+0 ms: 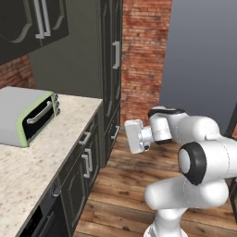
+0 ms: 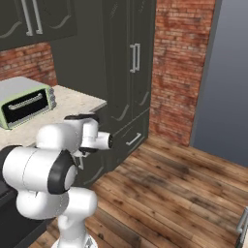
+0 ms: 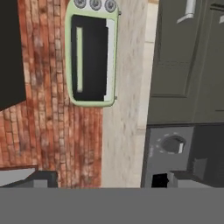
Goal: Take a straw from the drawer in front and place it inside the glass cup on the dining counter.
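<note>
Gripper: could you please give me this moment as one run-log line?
gripper: open, empty | arm: folded beside counter | toaster oven: on counter, door shut

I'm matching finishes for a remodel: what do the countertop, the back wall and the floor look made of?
Countertop: probably polished stone, beige and speckled. Back wall: red brick with pale mortar lines, matte. Floor: wood planks, brown, with visible grain and seams; possibly laminate.

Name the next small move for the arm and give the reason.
Probably swing the gripper down toward the drawer front below the counter edge. The jaws stand open and empty, the hand hangs off the cabinets over the wooden floor, and the drawer appears shut, so its handle must be reached first.
</note>
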Robot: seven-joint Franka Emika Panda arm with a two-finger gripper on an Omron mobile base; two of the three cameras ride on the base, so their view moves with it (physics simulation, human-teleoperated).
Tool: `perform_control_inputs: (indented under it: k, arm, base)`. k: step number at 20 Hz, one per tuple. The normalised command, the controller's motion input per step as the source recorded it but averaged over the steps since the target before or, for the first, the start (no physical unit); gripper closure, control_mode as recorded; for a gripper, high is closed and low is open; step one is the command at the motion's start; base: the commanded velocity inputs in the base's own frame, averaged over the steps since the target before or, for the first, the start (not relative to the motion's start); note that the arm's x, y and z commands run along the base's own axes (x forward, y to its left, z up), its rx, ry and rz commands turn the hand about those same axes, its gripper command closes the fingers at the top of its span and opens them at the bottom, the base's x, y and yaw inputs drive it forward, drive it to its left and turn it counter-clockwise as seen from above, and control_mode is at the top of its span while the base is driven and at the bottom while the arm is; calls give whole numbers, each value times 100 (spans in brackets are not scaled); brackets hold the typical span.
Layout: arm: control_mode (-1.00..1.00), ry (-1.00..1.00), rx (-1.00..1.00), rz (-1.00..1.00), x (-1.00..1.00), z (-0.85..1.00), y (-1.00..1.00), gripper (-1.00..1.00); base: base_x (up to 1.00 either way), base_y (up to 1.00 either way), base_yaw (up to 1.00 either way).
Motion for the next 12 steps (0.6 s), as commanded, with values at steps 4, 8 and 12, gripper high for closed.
perform_control_inputs:
  k: [4, 8, 12]
  arm:
    - [-100, -5, 4, -1, 40, -26, 26, -100]
    - [-100, -7, 2, 0, 32, -31, 15, -100]
    - [-100, -7, 0, 0, 26, -32, 7, -100]
  base:
    - [0, 0, 0]
    - [0, 0, 0]
    - [0, 0, 0]
